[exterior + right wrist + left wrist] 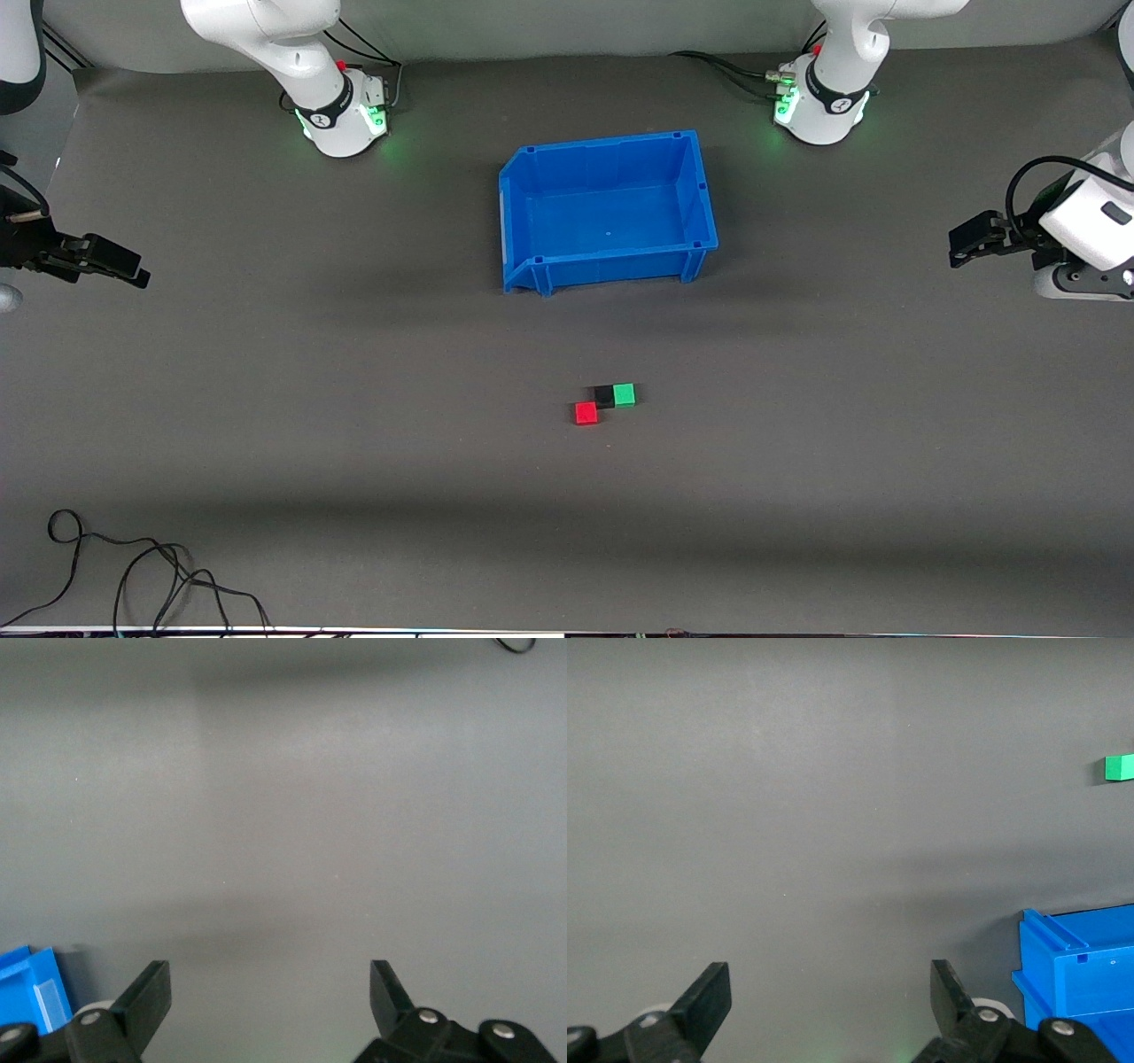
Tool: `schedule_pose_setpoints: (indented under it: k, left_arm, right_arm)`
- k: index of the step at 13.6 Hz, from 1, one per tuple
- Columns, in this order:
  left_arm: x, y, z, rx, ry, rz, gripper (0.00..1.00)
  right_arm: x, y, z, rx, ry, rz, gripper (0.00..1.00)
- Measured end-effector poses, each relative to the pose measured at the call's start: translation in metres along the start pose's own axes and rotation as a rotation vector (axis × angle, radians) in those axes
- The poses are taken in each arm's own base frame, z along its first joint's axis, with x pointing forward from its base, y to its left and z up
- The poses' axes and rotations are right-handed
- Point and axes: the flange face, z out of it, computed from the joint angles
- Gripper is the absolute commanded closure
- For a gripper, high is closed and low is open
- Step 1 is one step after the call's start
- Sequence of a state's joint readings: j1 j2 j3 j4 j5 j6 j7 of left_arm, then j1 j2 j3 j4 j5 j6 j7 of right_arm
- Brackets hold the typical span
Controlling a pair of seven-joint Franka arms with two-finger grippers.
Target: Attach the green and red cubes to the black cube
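Note:
The black cube [605, 396] sits on the grey table, nearer to the front camera than the blue bin [532, 266]. The green cube [625, 394] touches its side toward the left arm's end. The red cube [586, 413] touches its corner, slightly nearer the camera and toward the right arm's end. The green cube also shows in the left wrist view [1119, 767]. My left gripper [959, 246] waits open and empty at the left arm's end of the table; its jaws [831, 992] stand wide apart. My right gripper [137, 270] waits open and empty at the right arm's end [269, 997].
The blue bin is empty and stands between the arm bases and the cubes; its corner shows in the left wrist view [1081, 979] and in the right wrist view [31, 988]. A black cable [133, 576] lies at the table's near edge toward the right arm's end.

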State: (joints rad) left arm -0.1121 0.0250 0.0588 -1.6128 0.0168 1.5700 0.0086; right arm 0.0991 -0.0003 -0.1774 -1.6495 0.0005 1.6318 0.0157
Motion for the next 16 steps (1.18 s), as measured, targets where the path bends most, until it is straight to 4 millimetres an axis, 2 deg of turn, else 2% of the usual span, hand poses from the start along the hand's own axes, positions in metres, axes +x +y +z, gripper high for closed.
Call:
schedule_pose_setpoints:
  k: [2,4,8,9,16]
  left_arm:
    - [0.0,0.0,0.0,0.0,0.0,0.0,0.0]
    - [0.0,0.0,0.0,0.0,0.0,0.0,0.0]
    - [0.0,0.0,0.0,0.0,0.0,0.0,0.0]
    - [0.0,0.0,0.0,0.0,0.0,0.0,0.0]
    - [0.0,0.0,0.0,0.0,0.0,0.0,0.0]
  right_arm:
    - [0.0,0.001,0.0,0.0,0.003,-0.023,0.01]
    - [0.0,-0.008,-0.001,-0.002,0.006,-0.037,0.0]
    - [-0.003,-0.048,-0.003,-0.036,0.014,-0.021,0.01]
    - [-0.003,-0.051,-0.003,-0.038,0.015,-0.021,0.0]
    - [-0.002,-0.047,0.0,-0.039,0.016,-0.011,0.0]
